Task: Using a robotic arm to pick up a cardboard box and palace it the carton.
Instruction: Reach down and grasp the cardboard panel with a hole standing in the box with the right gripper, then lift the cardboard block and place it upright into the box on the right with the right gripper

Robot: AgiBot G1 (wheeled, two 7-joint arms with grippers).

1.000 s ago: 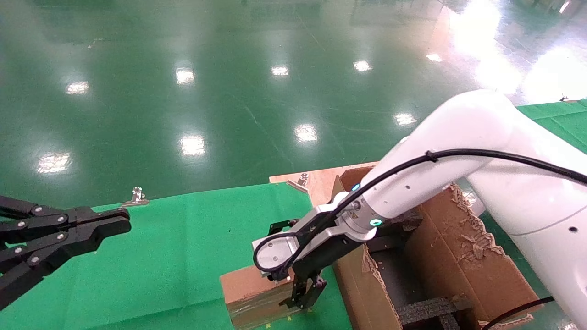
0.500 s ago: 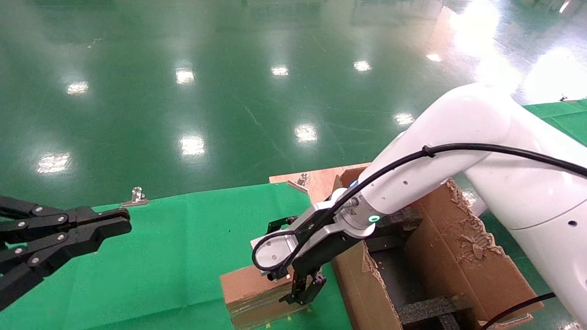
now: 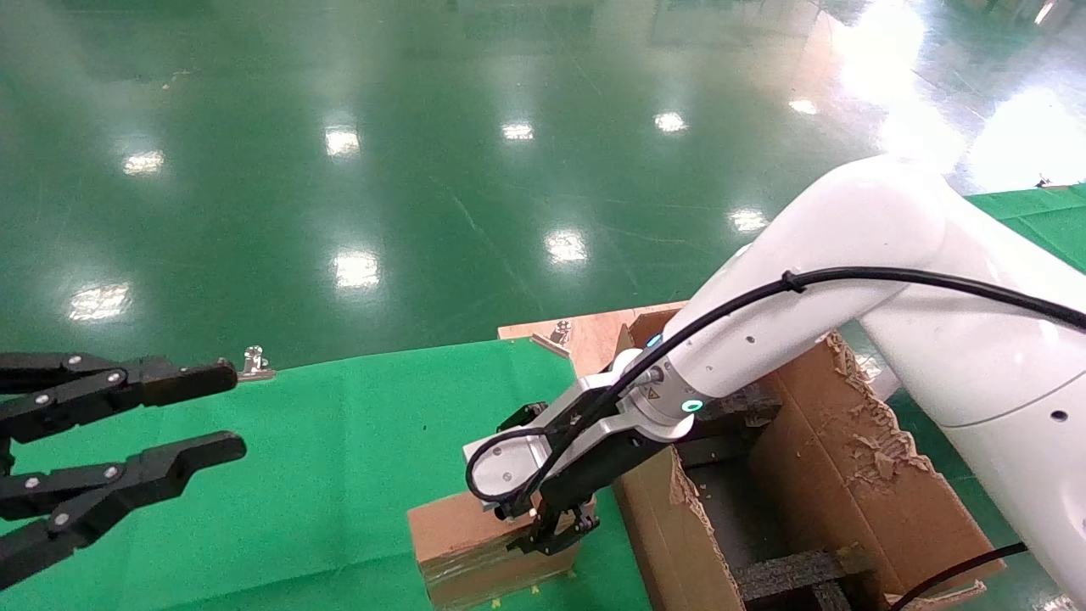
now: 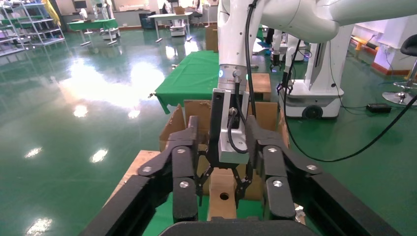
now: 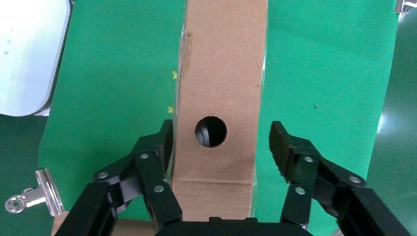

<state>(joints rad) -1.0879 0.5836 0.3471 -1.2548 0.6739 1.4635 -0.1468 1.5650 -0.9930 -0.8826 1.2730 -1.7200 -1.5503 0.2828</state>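
Note:
The cardboard box is a small brown taped cuboid lying on the green cloth, with a round hole in its upper face. My right gripper, on the white robotic arm, is down over the box and open. In the right wrist view one finger lies against the box's side, and the other finger stands a little off it. The carton, large and torn-flapped, stands just right of the box. My left gripper hovers open at the far left, holding nothing.
Black foam inserts sit inside the carton. A metal clip holds the green cloth at the table's far edge, and another clip shows in the right wrist view. A bare wooden board lies behind the carton. Shiny green floor lies beyond.
My left gripper has gone from shut to open. My right gripper has shifted slightly left and back over the box, its fingers now straddling it.

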